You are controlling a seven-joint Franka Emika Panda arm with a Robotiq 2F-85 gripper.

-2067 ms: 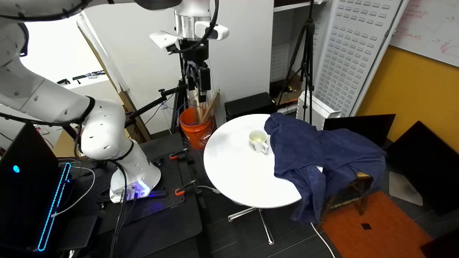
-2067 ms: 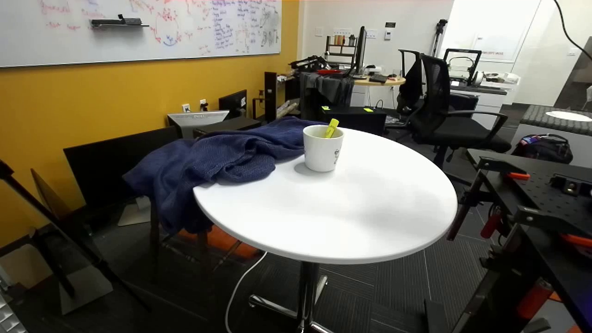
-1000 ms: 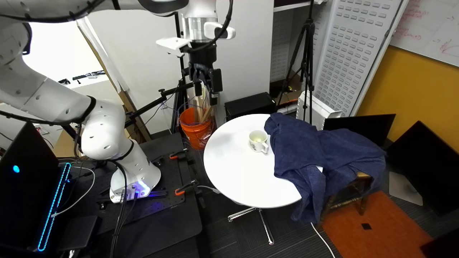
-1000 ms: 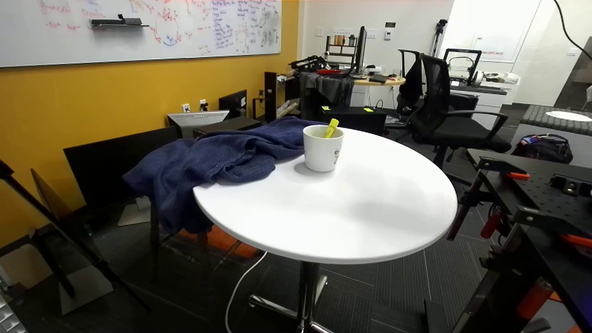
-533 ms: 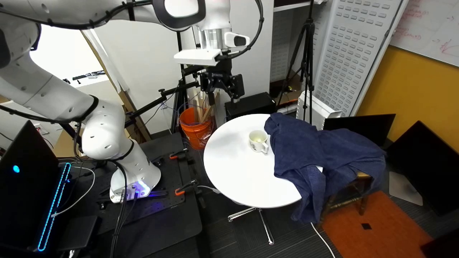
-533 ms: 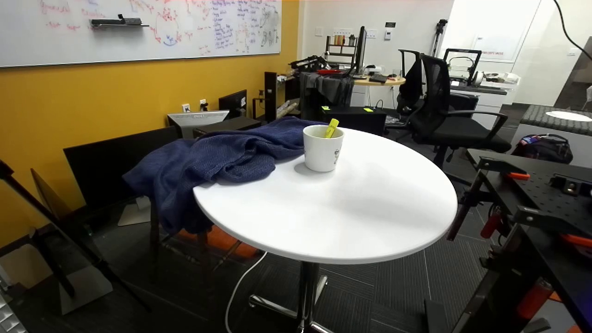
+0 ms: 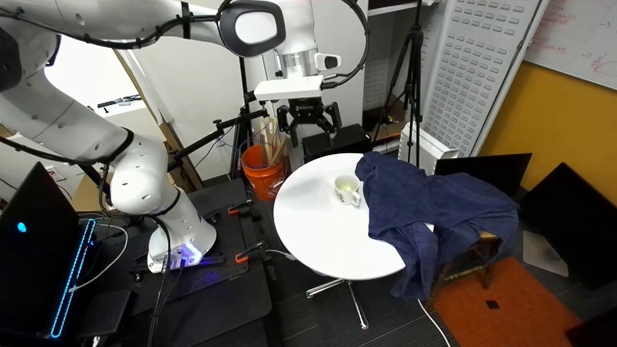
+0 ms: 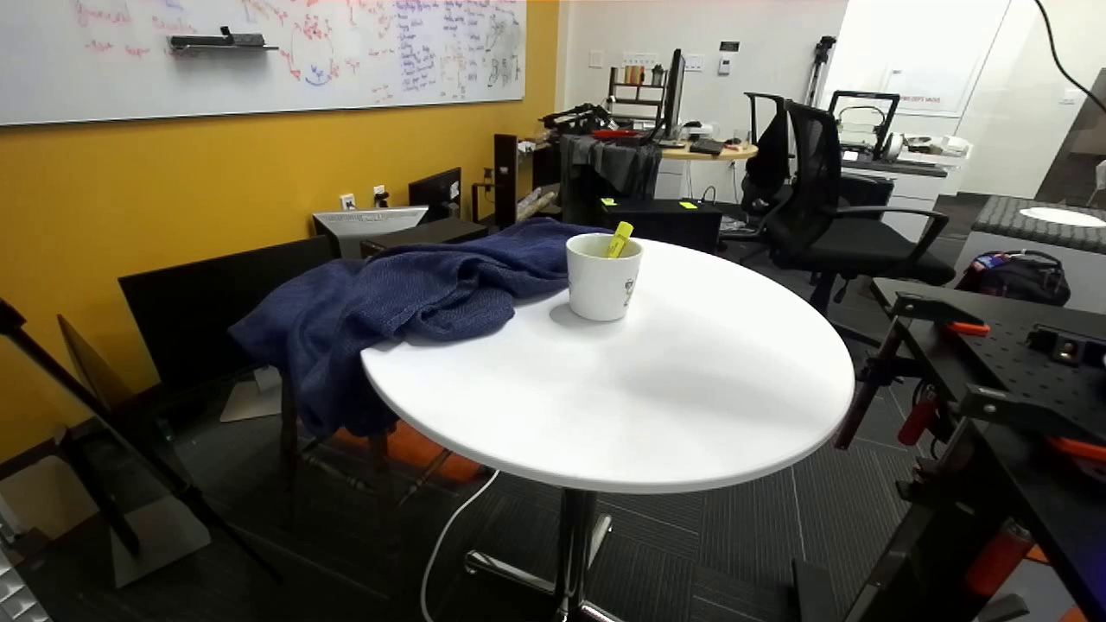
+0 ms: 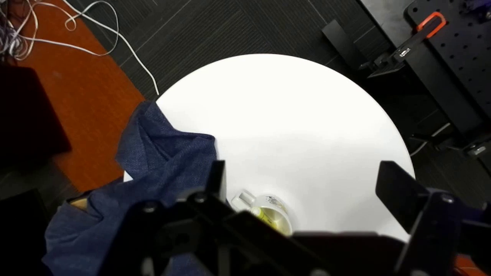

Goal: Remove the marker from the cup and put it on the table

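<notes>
Your marker (image 8: 619, 240) stands tilted in the cup (image 8: 600, 289), its upper end above the rim; so the removal has yet to be done. The cup is upright on the table (image 8: 648, 397), its handle (image 9: 243, 199) just beside the cloth (image 8: 415, 289). Your gripper (image 7: 313, 140) hangs well apart from the cup, higher than the table, jaws spread wide and nothing between them.

The likeliest trouble, I judge, is a toppled cup: with your fingers (image 9: 399, 189) spread that wide, an off-centre descent could bring one down on the rim or handle. Because the marker leans, you might also pinch the rim along with it, or carry the cup up too if the marker binds against its wall. A finger straying on the handle's side could snag the cloth and drag it against the cup. Later, letting go too high could set the marker bouncing or rolling off the table.

Your count: one marker, one cup, one table, one cloth, one gripper with two fingers. Farther out, in an exterior view, you have one bucket (image 7: 262, 182) near the table and two clamps (image 7: 250, 251) at the edge of the bench (image 7: 217, 308).
</notes>
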